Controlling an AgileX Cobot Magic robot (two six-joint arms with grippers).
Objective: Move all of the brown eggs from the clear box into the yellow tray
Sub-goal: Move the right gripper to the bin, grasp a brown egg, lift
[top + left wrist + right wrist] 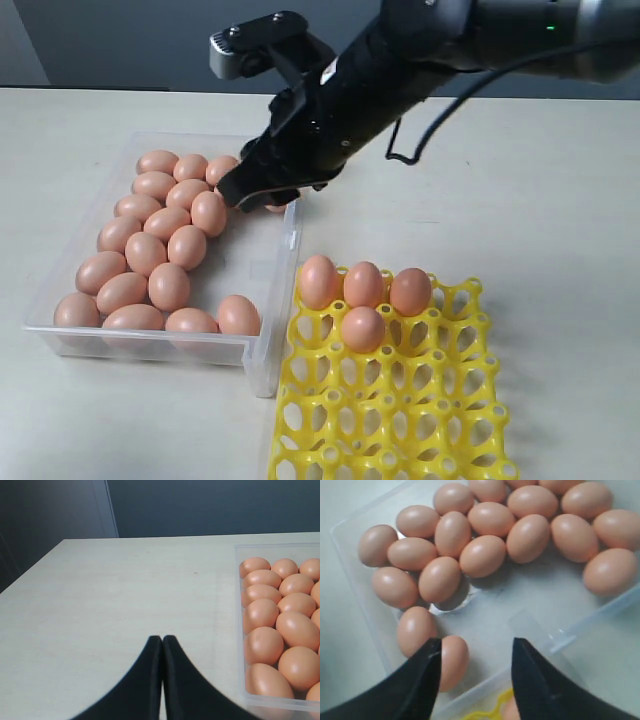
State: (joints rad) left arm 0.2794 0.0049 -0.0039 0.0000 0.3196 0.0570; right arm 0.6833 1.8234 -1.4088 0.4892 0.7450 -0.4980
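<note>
The right end effector reaches across the middle and hangs over the 1 o'clock corner of the clear box. Its own camera shows the jaws spread, with only box floor and the edge of one egg in the gap; it carries nothing. The left end effector has its fingers pressed together, empty, over bare counter near the box's outer wall.

Most of the brown eggs lie in the box, packed from 12 o'clock round through 9 to 6, with bare floor toward 3 o'clock. Four already sit in the yellow tray, which lies at about 4 o'clock of the box, just beside its wall. They fill cups along the tray's 12 o'clock edge.

The step in hand looks like picking the next egg, probably the corner egg, which sits off-centre, close against one finger. To do it well, shift sideways until that egg lies in the middle of the gap, then come straight down. Close softly round its widest part, since a smooth shell will squirt out of a skewed pinch. Keep the fingers off the box wall and off the neighbour egg. Lift clear of the wall before swinging toward 4 o'clock, and aim for an open cup beside the filled ones.
</note>
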